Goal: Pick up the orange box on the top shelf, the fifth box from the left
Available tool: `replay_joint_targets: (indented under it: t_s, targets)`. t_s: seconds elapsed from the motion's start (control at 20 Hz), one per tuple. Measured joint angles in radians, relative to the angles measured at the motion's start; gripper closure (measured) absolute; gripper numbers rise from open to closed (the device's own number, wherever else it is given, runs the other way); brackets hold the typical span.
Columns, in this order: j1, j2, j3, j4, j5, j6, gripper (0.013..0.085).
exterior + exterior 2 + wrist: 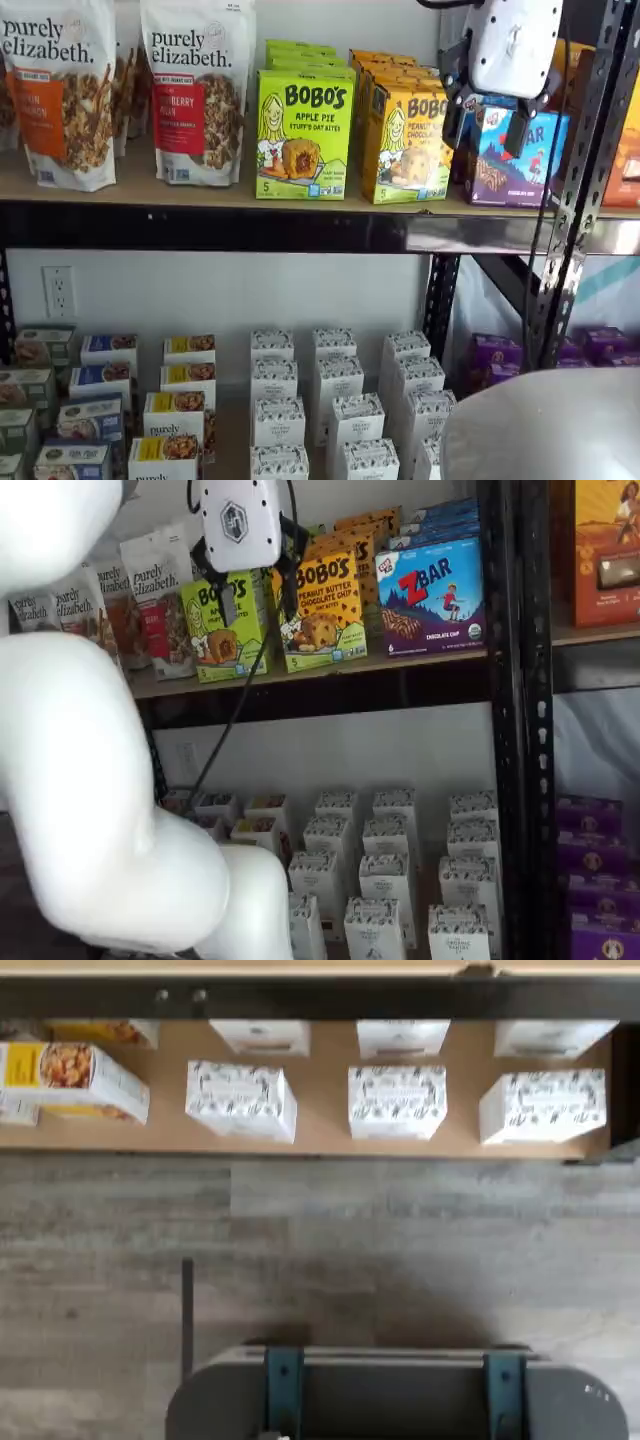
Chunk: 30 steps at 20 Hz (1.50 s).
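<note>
- Claw [256,592]: fingers spread, empty, in front of the top shelf [300,672].
- Orange box [322,608]: upright at that shelf's front edge, beside the blue ZBar box [432,595].

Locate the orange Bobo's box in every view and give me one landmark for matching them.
Wrist view: not in it; only small boxes on a lower board.
Shelf view: the orange box stands right of centre, upper half.
Shelf view: the orange box stands centre-left, near the top.
Shared landmark: the lime-green Bobo's box beside it.
</note>
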Motion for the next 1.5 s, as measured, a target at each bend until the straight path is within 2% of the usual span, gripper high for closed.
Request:
replay_joint_targets:
  t_s: [0.2,0.5,0.75,1.1,1.3,1.5]
  targets:
    - [0.007,-0.038,0.052,-0.009,-0.123,-0.001,0.0130]
    - [0.054,0.006,0.070,-0.072,-0.234,0.032,0.0130]
    - [0.068,0.075,0.039,-0.051,-0.303,0.046,0.0130]
    - [0.145,0.167,-0.010,-0.071,-0.375,0.120,0.0130]
    - [0.145,0.182,-0.023,-0.074,-0.391,0.120,0.0130]
    - [0.106,0.193,-0.042,-0.050,-0.377,0.083,0.0130]
